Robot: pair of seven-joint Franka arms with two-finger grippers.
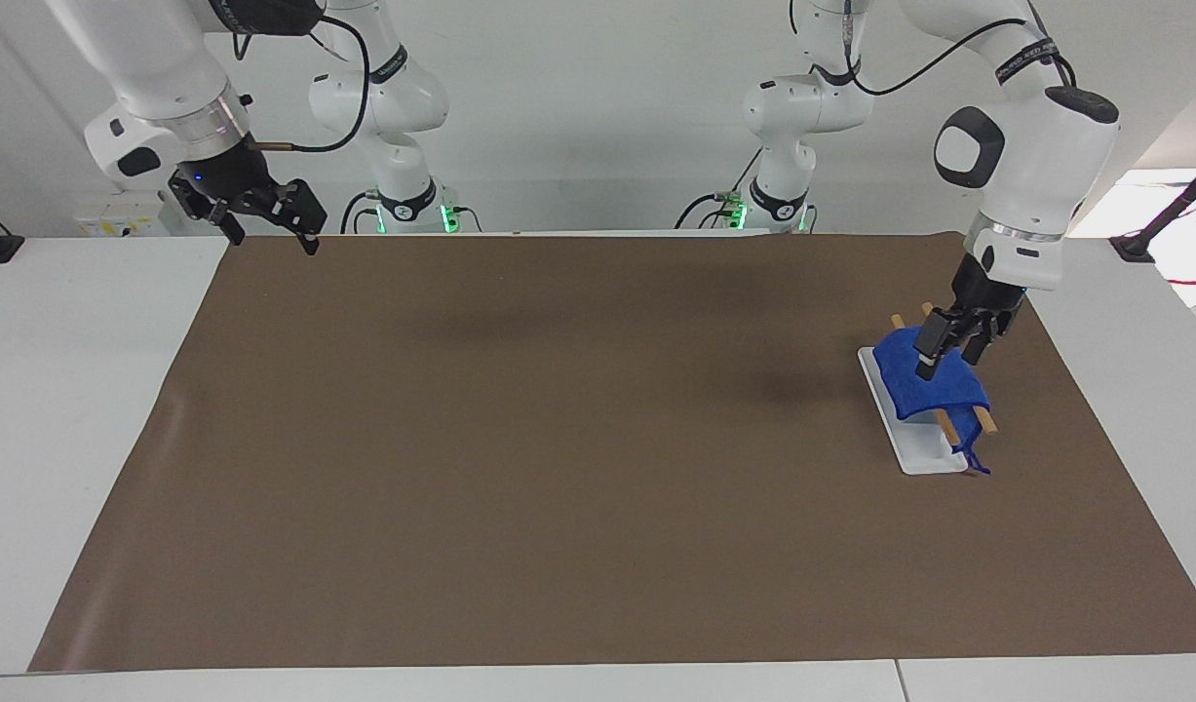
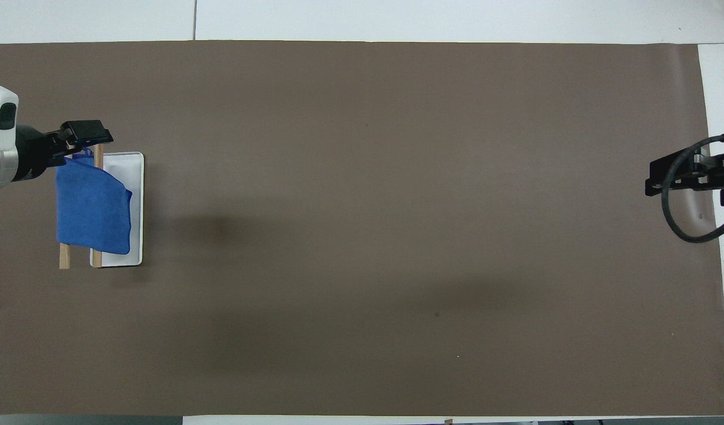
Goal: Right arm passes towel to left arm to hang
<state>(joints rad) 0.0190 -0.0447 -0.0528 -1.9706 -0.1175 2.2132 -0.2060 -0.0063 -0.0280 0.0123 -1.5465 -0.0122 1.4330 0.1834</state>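
Note:
The blue towel point(image 1: 931, 385) hangs folded over two wooden rods point(image 1: 985, 421) on a white base point(image 1: 924, 456), at the left arm's end of the table. Its cord point(image 1: 975, 458) dangles at the end farther from the robots. The towel also shows in the overhead view point(image 2: 93, 203). My left gripper point(image 1: 946, 361) is open and empty, just above the towel's end farther from the robots; the overhead view shows the left gripper point(image 2: 81, 141) over the rack's end. My right gripper point(image 1: 271, 232) is open and empty, raised over the middle of the brown mat's short edge; it also shows in the overhead view point(image 2: 662, 174).
A large brown mat point(image 1: 559, 439) covers most of the white table point(image 1: 71, 390). The white base of the rack shows in the overhead view point(image 2: 131, 171). A black cable point(image 2: 680, 230) loops by the right gripper.

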